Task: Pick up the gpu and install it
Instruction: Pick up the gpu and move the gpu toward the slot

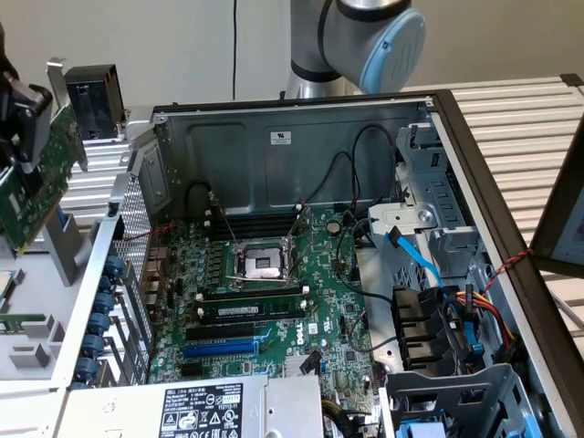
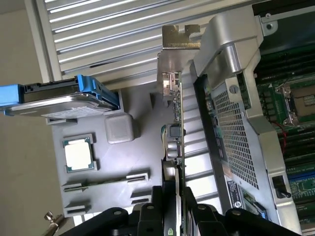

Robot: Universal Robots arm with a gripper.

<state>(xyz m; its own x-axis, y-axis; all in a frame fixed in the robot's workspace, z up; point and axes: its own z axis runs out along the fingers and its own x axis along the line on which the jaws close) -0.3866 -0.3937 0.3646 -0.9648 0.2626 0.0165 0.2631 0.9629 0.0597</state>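
The gpu [image 1: 38,178] hangs in the air at the exterior view's far left, outside the open computer case [image 1: 301,137], its green board tilted and its metal bracket toward the case. My gripper [image 1: 20,114] is shut on its upper end. In the wrist view the gpu [image 2: 177,137] runs edge-on away from my gripper [image 2: 178,209], with black fingers [image 2: 157,206] pressed on both faces. The card floats above the grey parts tray [image 2: 142,147], beside the case's perforated rear panel [image 2: 231,128]. The blue expansion slot [image 1: 224,347] on the motherboard [image 1: 319,301] is bare.
A memory stick [image 1: 251,310] and the open processor socket [image 1: 260,265] sit on the motherboard. A black boxy block [image 1: 91,100] stands behind the tray. The tray holds a blue-framed drive [image 2: 64,98], a processor chip [image 2: 78,154] and a memory stick [image 2: 106,181]. Cables [image 1: 438,292] crowd the case's right.
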